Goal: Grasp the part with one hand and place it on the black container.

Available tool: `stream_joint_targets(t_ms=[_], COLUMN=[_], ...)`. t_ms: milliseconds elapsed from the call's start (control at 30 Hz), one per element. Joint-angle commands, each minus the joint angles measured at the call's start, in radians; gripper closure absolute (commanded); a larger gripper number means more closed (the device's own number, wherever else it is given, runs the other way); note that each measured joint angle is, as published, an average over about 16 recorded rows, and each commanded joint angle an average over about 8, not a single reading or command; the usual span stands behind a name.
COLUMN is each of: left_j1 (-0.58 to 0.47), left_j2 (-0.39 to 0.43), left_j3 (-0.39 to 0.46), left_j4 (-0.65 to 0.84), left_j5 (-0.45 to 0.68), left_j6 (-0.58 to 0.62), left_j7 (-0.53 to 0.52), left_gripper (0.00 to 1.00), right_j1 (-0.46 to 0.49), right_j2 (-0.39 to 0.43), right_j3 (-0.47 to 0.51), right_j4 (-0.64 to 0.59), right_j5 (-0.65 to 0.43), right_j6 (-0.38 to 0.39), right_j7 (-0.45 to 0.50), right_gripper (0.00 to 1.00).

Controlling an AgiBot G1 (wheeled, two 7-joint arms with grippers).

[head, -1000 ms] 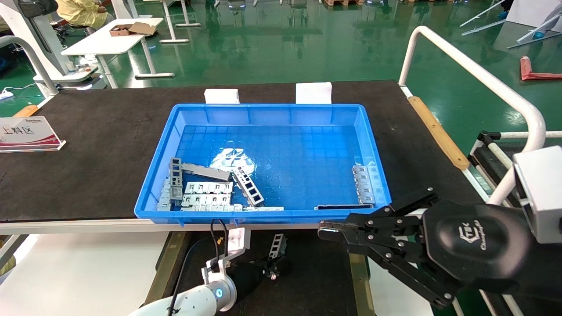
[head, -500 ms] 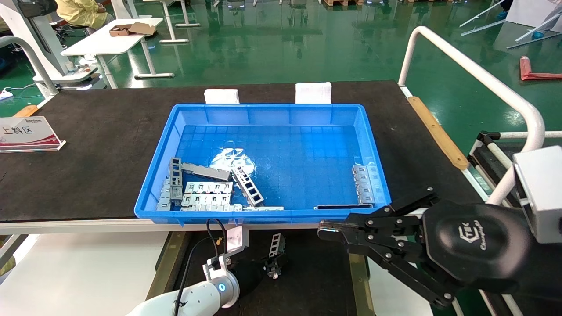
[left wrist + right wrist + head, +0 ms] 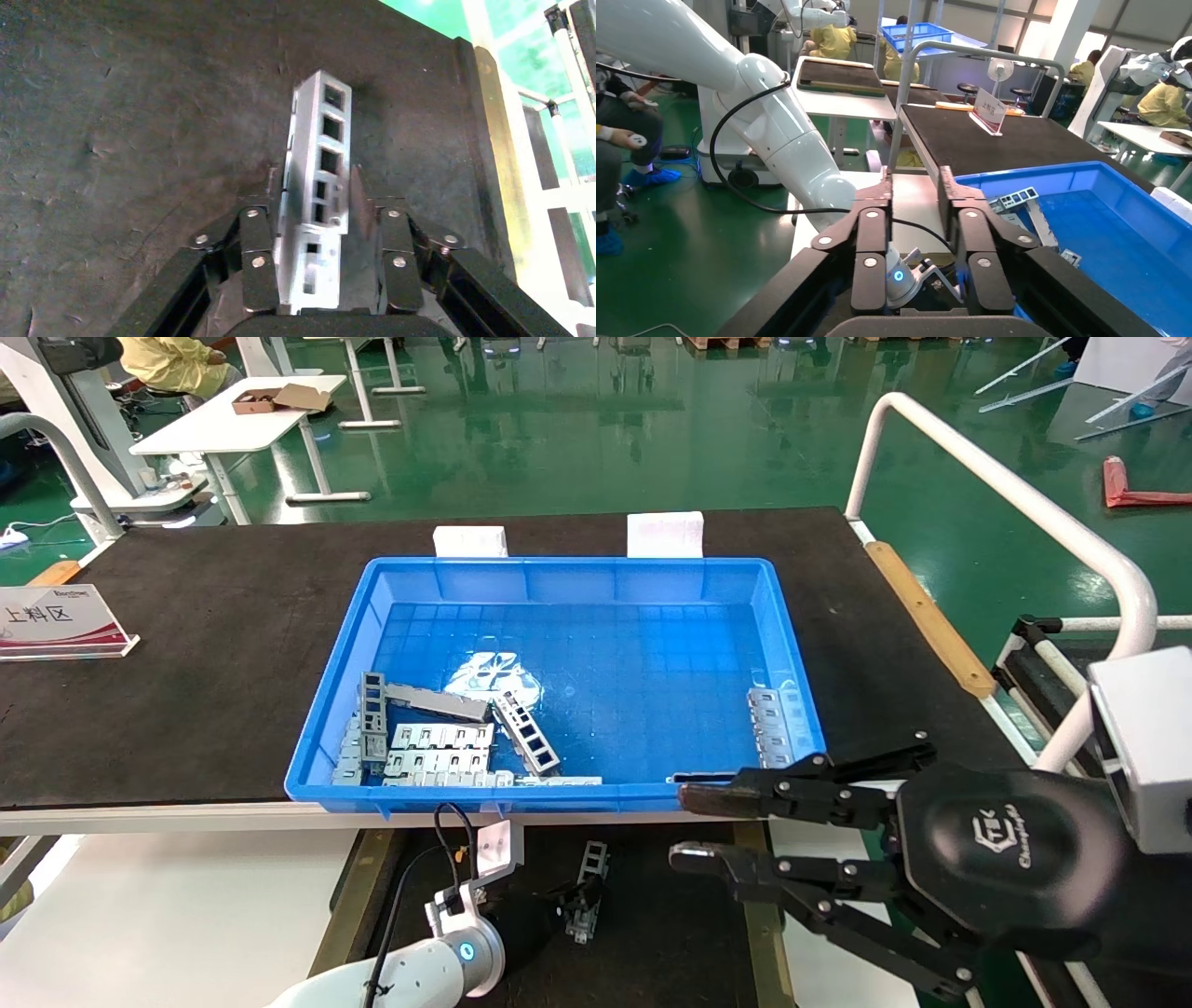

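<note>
My left gripper (image 3: 579, 907) sits below the near wall of the blue crate (image 3: 484, 796), over the black container's dark floor (image 3: 670, 933). Its fingers (image 3: 256, 239) stand on either side of the windowed part (image 3: 316, 203), but I cannot tell whether they clamp it. More parts (image 3: 438, 747) lie in the crate's near-left corner. My right gripper (image 3: 694, 823) hovers at the crate's near-right corner, jaws slightly open, grasping nothing.

White arms, black screw-studded claws (image 3: 689, 823), seemingly logo-embossed.
</note>
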Motion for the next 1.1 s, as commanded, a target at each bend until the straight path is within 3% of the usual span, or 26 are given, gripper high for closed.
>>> stream_joint_targets(t_ms=[33, 467, 1100], left_j1=[-0.008, -0.068, -0.078], left_j2=[-0.005, -0.105, -0.332], left_j3=[0.017, 0.082, 0.037], left_j4=[-0.02, -0.224, -0.509], left_j5=[-0.013, 0.002, 0.236], left_j6=[-0.013, -0.08, -0.039], left_j7=[-0.004, 0.045, 0.183], left_gripper=[0.0, 0.0, 0.0], right_j1=[0.0, 0.0, 0.0], right_j2=[0.0, 0.0, 0.0], right_j3=[0.0, 0.0, 0.0], right_j4=[0.0, 0.0, 0.0], right_j5=[0.0, 0.0, 0.0], right_j6=[0.0, 0.0, 0.0], right_j7=[0.0, 0.0, 0.0], right_gripper=[0.0, 0.0, 0.0])
